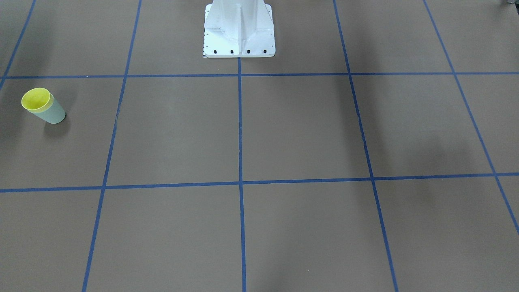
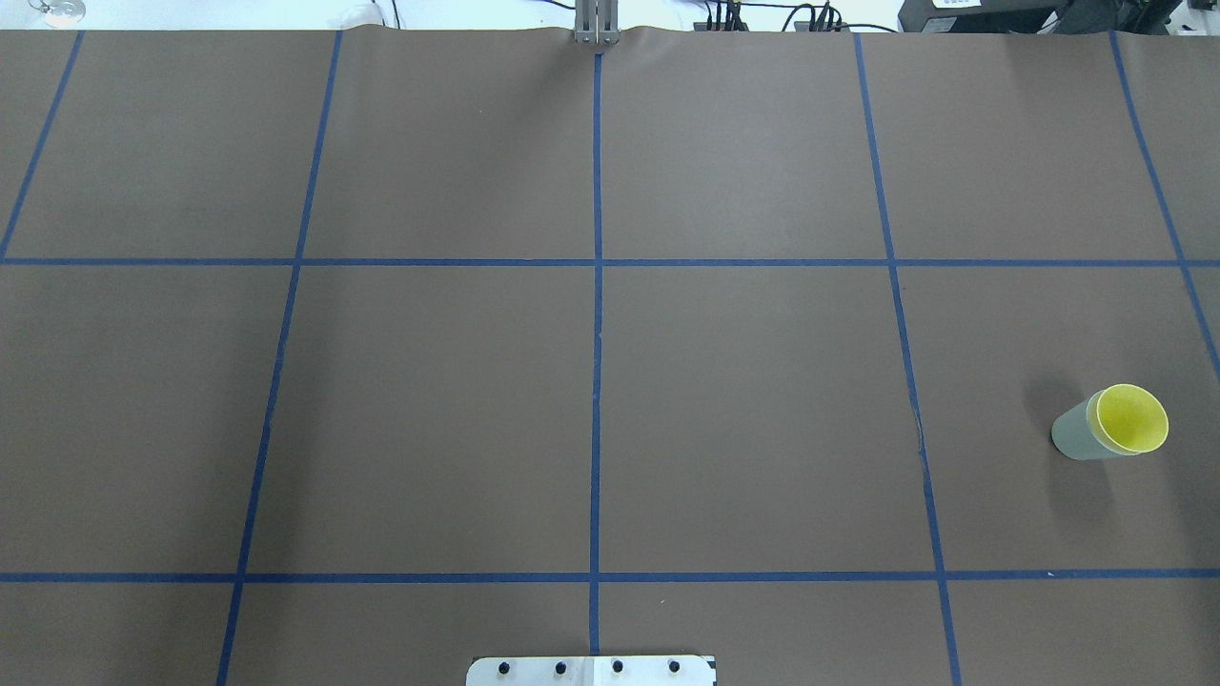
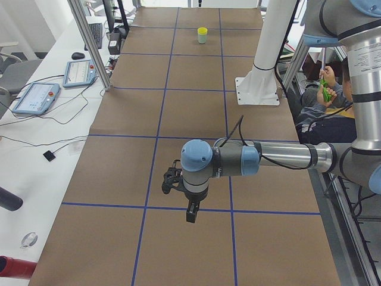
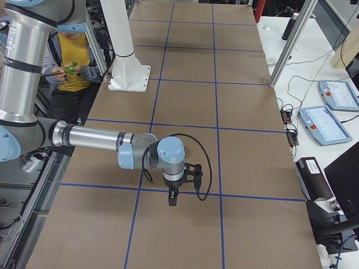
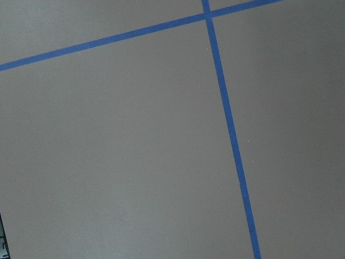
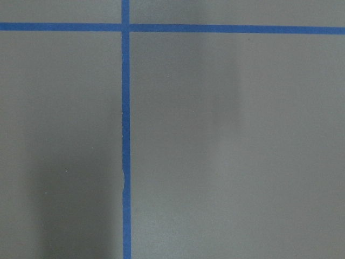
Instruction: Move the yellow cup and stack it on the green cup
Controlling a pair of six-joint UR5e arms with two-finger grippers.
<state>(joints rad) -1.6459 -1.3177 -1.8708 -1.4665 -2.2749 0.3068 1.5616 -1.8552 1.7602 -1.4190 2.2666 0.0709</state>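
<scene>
The yellow cup [image 2: 1132, 419] sits nested inside the green cup [image 2: 1075, 433], its bright rim and inner wall showing above the pale green wall. The pair stands on the brown table [image 2: 743, 400], far out at about 3 o'clock from the table's middle in the overhead view, in the middle row of squares marked by the blue tape lines [image 2: 597, 381]. It is well apart from the white base [image 2: 591, 670] at 6 o'clock. In the front-facing view the same stack lies at 9 o'clock, with the yellow cup [image 1: 36, 100] on top and the green cup [image 1: 52, 113] beneath it casting a small shadow. From the table's left end the stack stands upright at 12 o'clock, far down the table: yellow cup [image 3: 202, 30], green cup [image 3: 202, 39]. The left gripper [image 3: 190, 213] hangs over the near part of the table, pointing down close to a tape line and well apart from the cups. It shows only in this side view, so I cannot tell how far its fingers are parted, but it grasps nothing. The right gripper [image 4: 171, 199] likewise points down over a tape line in the right-end view, and I cannot tell its opening either. Both wrist cameras show only brown table cover crossed by tape.
</scene>
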